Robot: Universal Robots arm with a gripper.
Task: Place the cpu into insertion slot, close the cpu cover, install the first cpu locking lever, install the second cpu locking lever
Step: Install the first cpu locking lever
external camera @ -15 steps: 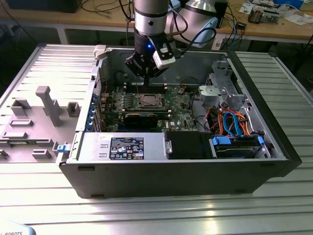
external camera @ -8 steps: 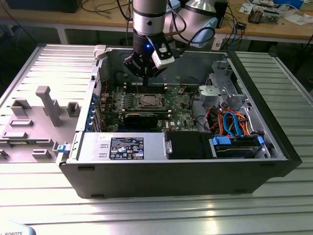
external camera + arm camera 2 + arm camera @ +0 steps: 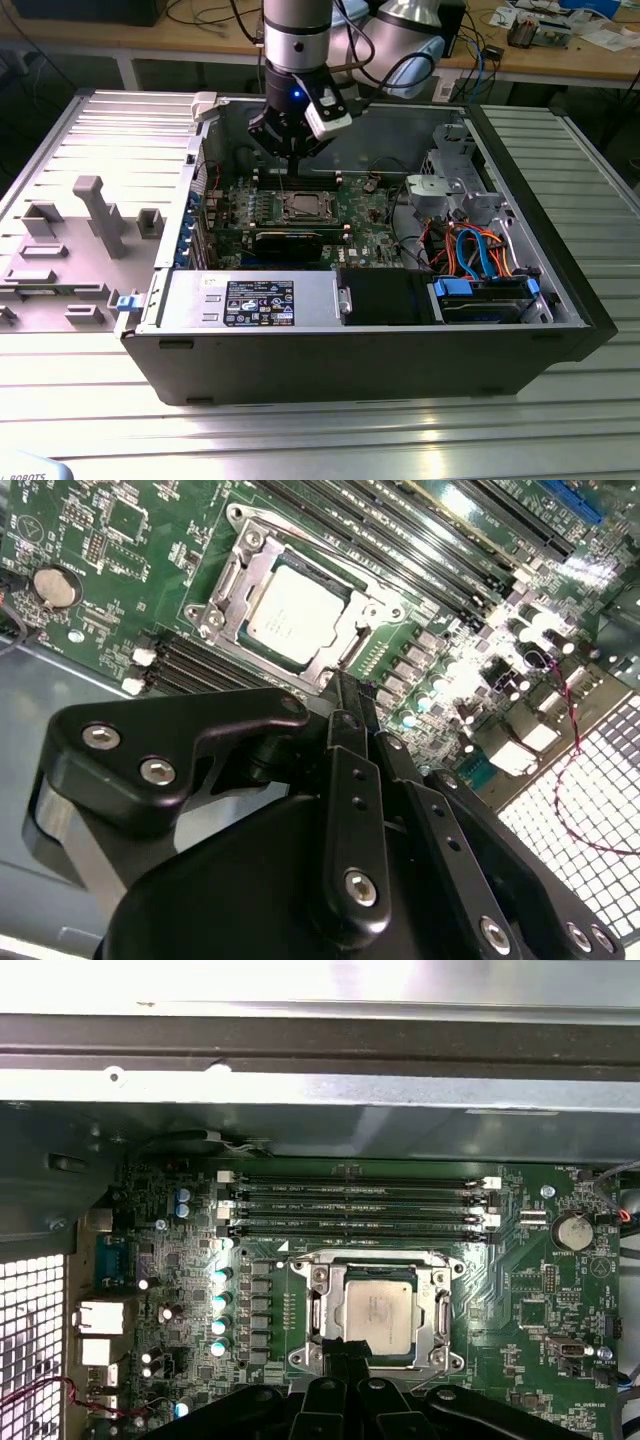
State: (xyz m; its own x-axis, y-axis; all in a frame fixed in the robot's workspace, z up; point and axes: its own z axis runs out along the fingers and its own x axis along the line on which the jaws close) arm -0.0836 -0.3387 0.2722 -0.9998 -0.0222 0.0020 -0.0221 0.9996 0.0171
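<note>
We see the gripper (image 3: 292,150) hanging inside the open computer case (image 3: 560,300), which rests on the worktop (image 3: 330,440). In the exterior view it sits at about twelve o'clock from the insertion slot (image 3: 304,207), with the black graphics card (image 3: 290,243) at six o'clock from that slot. In the first wrist view the jaws look closed on each other with nothing between them, their tips just beside the near edge of the socket.

The cpu (image 3: 378,1310) lies flat in the slot, and the cpu cover (image 3: 437,1312) appears to be folded down around it. We cannot tell whether either locking lever is latched.

We judge the main risk to be a downward push slightly off line. The closed tips could skid off a thin lever wire and land on the cover, the memory slots (image 3: 360,1205) or the small capacitors (image 3: 218,1300). A lever left half-hooked might also spring back up.
</note>
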